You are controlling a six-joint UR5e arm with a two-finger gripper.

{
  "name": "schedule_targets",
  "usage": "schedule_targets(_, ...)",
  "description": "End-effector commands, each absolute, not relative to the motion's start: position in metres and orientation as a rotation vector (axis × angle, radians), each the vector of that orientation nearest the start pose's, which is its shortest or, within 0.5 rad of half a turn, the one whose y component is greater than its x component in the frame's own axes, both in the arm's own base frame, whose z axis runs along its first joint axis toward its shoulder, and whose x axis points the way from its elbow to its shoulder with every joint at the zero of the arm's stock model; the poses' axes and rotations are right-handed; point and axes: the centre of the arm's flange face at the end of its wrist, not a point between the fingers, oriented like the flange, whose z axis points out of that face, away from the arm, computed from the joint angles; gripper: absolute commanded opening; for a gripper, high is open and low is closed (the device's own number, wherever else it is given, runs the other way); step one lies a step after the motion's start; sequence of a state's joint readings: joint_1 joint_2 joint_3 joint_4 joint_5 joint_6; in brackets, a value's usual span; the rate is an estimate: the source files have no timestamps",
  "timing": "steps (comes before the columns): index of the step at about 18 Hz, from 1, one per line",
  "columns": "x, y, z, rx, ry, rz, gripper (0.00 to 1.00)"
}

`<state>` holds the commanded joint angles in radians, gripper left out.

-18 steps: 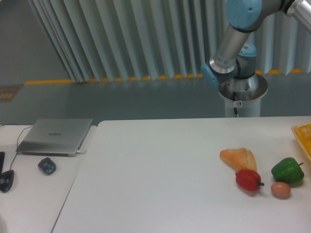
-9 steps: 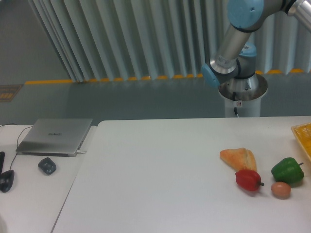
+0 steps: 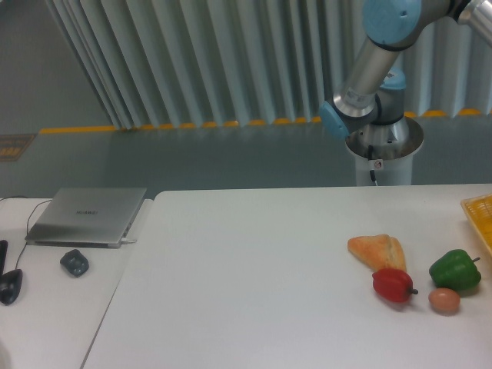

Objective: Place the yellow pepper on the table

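A yellow slatted plastic crate [image 3: 480, 211] was cut off at the right edge, contents hidden; the gripper lay out of frame, its state unknowable

Large white table [image 3: 246, 277], plain, smooth and matte, taking up the lower right of the view. Flat and level, seen from slightly above. Rounded at the far left corner. Back edge straight across the frame, left edge slanting down toward the lower left. Cut off by the right and bottom borders, so full extent not visible. Evenly lit, with a faint greyish tint and no marks visible on the surface.
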<state>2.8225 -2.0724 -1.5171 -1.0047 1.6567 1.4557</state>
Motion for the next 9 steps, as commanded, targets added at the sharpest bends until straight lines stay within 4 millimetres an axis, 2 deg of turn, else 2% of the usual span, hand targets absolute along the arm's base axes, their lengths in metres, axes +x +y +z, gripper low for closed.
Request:
schedule_targets(6, -0.591, 0.328, 0.29, -3.165, 0.32, 0.147, 0.52)
schedule_targets(9, -0.587, 0.332, 0.306, -3.118, 0.322, 0.062, 0.48)
